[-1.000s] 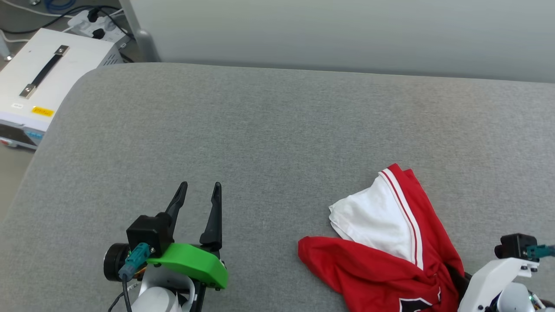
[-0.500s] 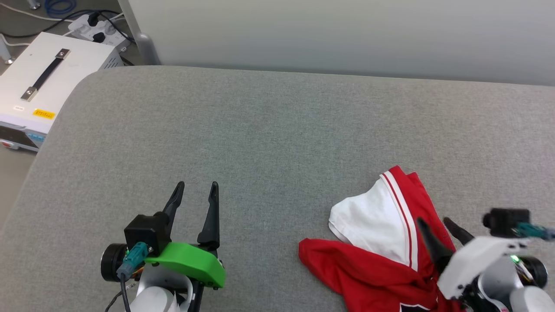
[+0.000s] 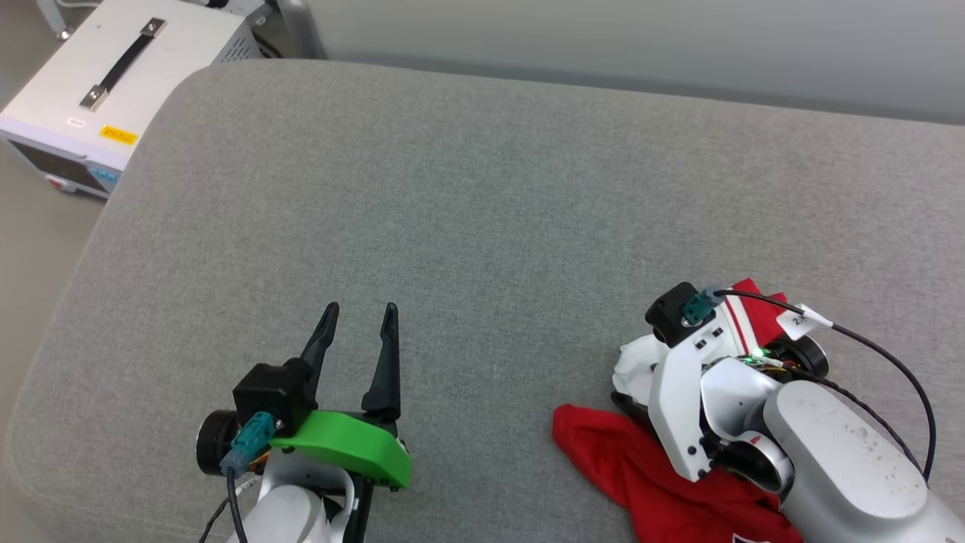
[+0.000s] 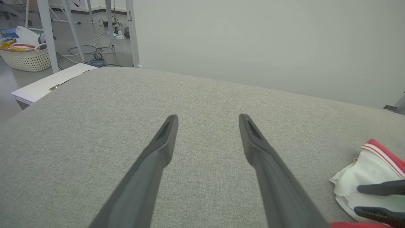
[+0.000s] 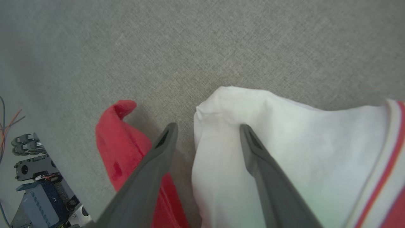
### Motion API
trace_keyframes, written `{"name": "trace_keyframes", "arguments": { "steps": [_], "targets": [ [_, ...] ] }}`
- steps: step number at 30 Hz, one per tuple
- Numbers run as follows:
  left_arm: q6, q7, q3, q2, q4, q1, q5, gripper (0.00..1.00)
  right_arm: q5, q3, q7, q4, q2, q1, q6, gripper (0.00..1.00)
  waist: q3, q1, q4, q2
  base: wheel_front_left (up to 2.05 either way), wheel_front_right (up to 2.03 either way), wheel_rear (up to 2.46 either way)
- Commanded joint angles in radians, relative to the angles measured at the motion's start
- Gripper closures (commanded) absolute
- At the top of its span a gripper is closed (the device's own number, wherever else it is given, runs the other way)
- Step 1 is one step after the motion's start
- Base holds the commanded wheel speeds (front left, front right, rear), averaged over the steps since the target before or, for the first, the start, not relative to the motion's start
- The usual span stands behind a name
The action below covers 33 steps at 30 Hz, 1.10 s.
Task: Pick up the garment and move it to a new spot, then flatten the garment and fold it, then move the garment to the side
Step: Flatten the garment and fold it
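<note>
The garment (image 3: 603,456), red with a white sleeve (image 5: 284,142) and red-white striped trim, lies crumpled at the front right of the grey padded surface (image 3: 482,188). My right gripper (image 5: 208,127) is open, low over it. One finger lies over the red fabric and the other over the white sleeve's folded edge. The left wrist view shows these fingers (image 4: 379,188) against the sleeve. My right wrist (image 3: 701,392) covers much of the garment in the head view. My left gripper (image 3: 359,309) stands open and empty at the front left, well apart from the garment.
A white box with a black handle (image 3: 113,83) sits off the surface's far left corner. A pale wall runs along the far edge. A wicker basket (image 4: 25,57) and cables lie on the floor beyond. Robot hardware (image 5: 34,186) shows below the near edge.
My right gripper opened and swung in over the garment, its fingers coming down onto the white sleeve. The head camera tilted and shifted. The left gripper kept its pose.
</note>
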Motion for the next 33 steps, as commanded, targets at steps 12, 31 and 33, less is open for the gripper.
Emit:
{"name": "trace_keyframes", "arguments": {
  "steps": [12, 31, 33],
  "targets": [
    [-0.022, -0.02, 0.0, -0.024, 0.04, -0.047, 0.004, 0.0, 0.102, 0.111, 0.091, 0.232, 0.037, -0.057, -0.001, 1.0, 0.07, 0.0, 0.024, 0.0, 0.0, 0.0, 0.0],
    [-0.013, -0.012, 0.0, -0.003, 0.044, -0.018, -0.002, 0.0, 0.132, -0.335, -0.241, 0.025, -0.068, -0.029, -0.001, 1.0, -0.018, 0.0, -0.05, 0.0, 0.0, 0.0, 0.0],
    [-0.011, -0.009, 0.0, -0.001, 0.042, -0.013, -0.004, 0.0, 0.131, -0.427, -0.236, 0.035, -0.077, 0.038, -0.001, 1.0, -0.022, 0.0, -0.055, 0.0, 0.0, 0.0, 0.0]
  ]
}}
